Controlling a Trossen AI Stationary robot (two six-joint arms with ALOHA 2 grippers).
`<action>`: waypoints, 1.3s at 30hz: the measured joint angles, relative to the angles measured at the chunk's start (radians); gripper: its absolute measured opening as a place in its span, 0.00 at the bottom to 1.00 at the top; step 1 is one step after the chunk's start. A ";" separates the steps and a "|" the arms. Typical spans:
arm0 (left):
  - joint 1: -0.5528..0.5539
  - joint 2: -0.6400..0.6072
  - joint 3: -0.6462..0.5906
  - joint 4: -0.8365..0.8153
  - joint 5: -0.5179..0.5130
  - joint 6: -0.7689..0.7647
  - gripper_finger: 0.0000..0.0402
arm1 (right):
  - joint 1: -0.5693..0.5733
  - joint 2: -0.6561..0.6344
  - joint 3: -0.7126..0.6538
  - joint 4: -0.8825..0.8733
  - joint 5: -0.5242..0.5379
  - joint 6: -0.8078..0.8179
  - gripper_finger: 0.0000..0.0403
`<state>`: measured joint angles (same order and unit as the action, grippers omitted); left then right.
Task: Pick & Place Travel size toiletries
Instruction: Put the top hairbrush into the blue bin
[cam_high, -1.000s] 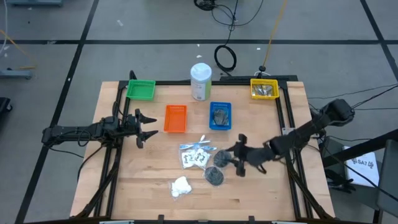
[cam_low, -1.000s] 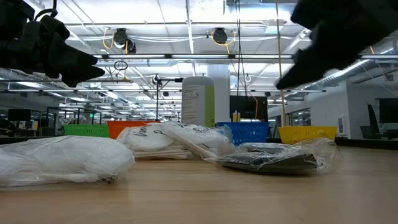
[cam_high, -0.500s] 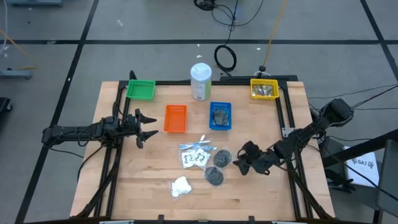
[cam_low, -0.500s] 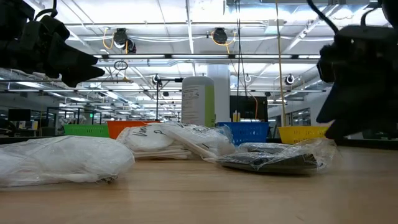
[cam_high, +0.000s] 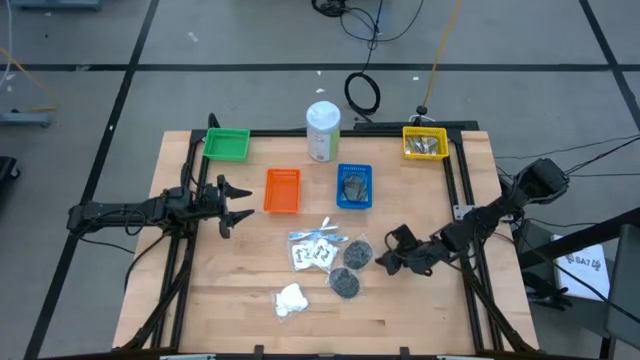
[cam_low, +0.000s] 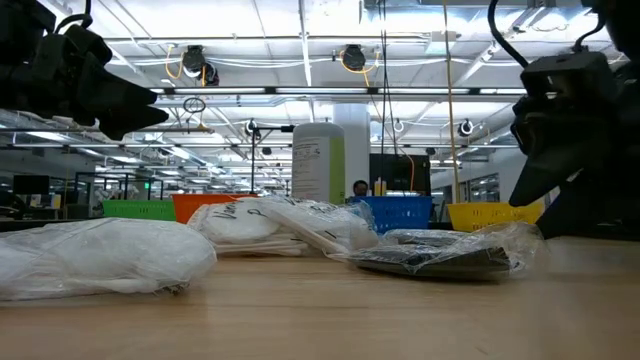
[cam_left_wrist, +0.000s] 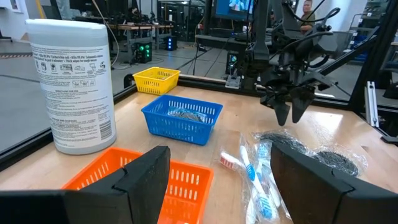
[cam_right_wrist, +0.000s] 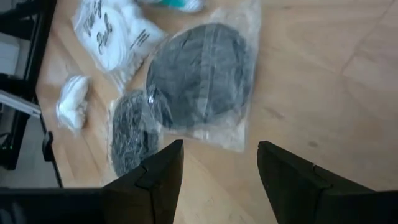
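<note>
- Two dark puffs in clear bags sit mid-table: one (cam_high: 357, 250) just beside the right gripper (cam_high: 388, 259), the other (cam_high: 345, 283) nearer the front edge. Loose and unsorted, so still to be picked.
- Sachet pile (cam_high: 312, 249) lies next to them, white wad (cam_high: 291, 299) further toward the front edge. Another dark item is already in the blue tray (cam_high: 354, 203), likely the puffs' destination.
- Right gripper: low over the wood beside the nearer puff, tilted down at it, fingers (cam_right_wrist: 158, 180) apart, holding nothing. Wrist view frames that puff (cam_right_wrist: 202, 74) between them, which reads as lining up for a grab.
- Left gripper (cam_high: 236, 203): parked near the orange tray (cam_high: 282, 190), jaws spread wide, empty, waiting.
- Yellow tray (cam_high: 424, 143) holds silvery stuff; green tray (cam_high: 226, 144) and white bottle (cam_high: 322, 130) at the back.
</note>
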<state>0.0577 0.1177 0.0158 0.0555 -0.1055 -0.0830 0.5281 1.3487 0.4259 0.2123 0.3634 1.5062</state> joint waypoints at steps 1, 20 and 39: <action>0.000 0.000 0.000 0.000 0.000 0.000 0.68 | -0.007 0.000 0.000 0.000 0.000 -0.001 0.49; 0.000 0.000 0.000 0.000 0.000 0.000 0.68 | -0.071 0.120 0.000 0.152 -0.061 -0.077 0.49; 0.000 0.000 0.000 0.000 0.000 0.000 0.68 | -0.073 0.176 0.001 0.235 -0.054 -0.143 0.33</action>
<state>0.0574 0.1174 0.0158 0.0555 -0.1055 -0.0830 0.4549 1.5246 0.4271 0.4471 0.3096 1.3637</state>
